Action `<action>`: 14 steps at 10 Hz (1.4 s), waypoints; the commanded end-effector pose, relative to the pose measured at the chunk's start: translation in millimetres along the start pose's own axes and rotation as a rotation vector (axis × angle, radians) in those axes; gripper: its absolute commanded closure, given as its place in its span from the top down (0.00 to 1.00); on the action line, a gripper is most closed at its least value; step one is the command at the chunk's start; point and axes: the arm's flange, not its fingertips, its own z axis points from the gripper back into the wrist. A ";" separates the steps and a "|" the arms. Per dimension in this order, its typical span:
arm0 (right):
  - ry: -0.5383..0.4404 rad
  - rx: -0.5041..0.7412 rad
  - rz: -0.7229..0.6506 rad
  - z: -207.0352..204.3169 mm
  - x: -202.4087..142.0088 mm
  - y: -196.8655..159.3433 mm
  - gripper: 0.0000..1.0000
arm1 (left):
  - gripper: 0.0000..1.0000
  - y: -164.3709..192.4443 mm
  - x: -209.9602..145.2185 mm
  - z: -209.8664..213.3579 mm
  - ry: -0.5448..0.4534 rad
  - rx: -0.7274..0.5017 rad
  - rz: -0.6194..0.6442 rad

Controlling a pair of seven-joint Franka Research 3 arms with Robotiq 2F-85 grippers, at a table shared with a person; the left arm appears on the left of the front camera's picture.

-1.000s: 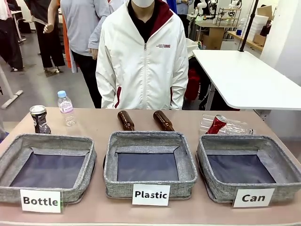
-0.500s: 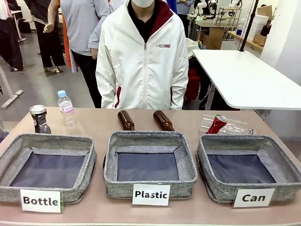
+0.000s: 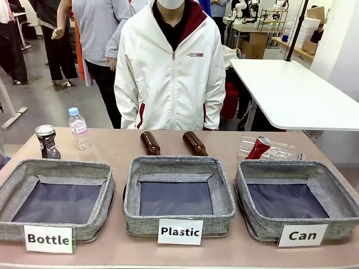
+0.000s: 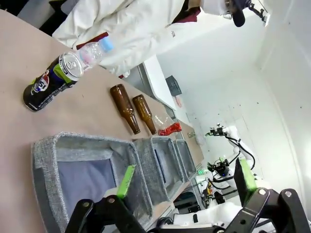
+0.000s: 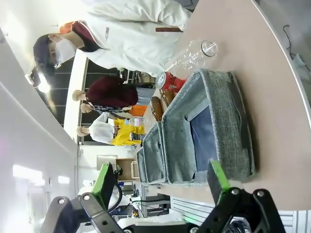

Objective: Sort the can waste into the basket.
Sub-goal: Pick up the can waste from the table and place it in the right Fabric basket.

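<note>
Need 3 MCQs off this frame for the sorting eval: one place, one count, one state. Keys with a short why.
1. Where is the red can?
A: on the table behind the Can basket, beside a lying clear bottle
B: inside the Can basket
C: standing upright at the far left

2. How many brown glass bottles lie on the table?
A: one
B: two
C: four

3. What state are the left gripper and the right gripper in?
A: left shut on a can
B: both shut, empty
C: both open, empty

Key:
1 A, the front view shows it just past the basket's far rim, next to the clear bottle.
2 B, two lie side by side at mid-table.
3 C, each wrist view shows its jaws wide apart with nothing between them.
</note>
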 end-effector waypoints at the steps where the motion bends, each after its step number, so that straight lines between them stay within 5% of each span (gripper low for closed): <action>1: -0.011 0.012 0.017 4.3 -0.9 0.6 1.00 | 1.00 -0.2 0.1 -3.6 -0.005 -0.041 -0.003; 4: -0.002 0.003 -0.015 3.5 -2.7 -3.8 1.00 | 1.00 -0.2 0.1 -3.6 -0.005 -0.041 -0.003; 8: 0.332 -0.384 0.536 -122.0 42.8 74.4 1.00 | 1.00 -0.2 0.1 -3.6 -0.005 -0.041 -0.003; 11: 0.423 -0.411 0.718 -199.9 63.2 90.2 1.00 | 1.00 -0.2 0.1 -3.6 -0.005 -0.041 -0.003; 14: 0.406 -0.312 0.848 -113.0 35.6 83.2 1.00 | 1.00 -0.2 0.1 -3.6 -0.005 -0.041 -0.003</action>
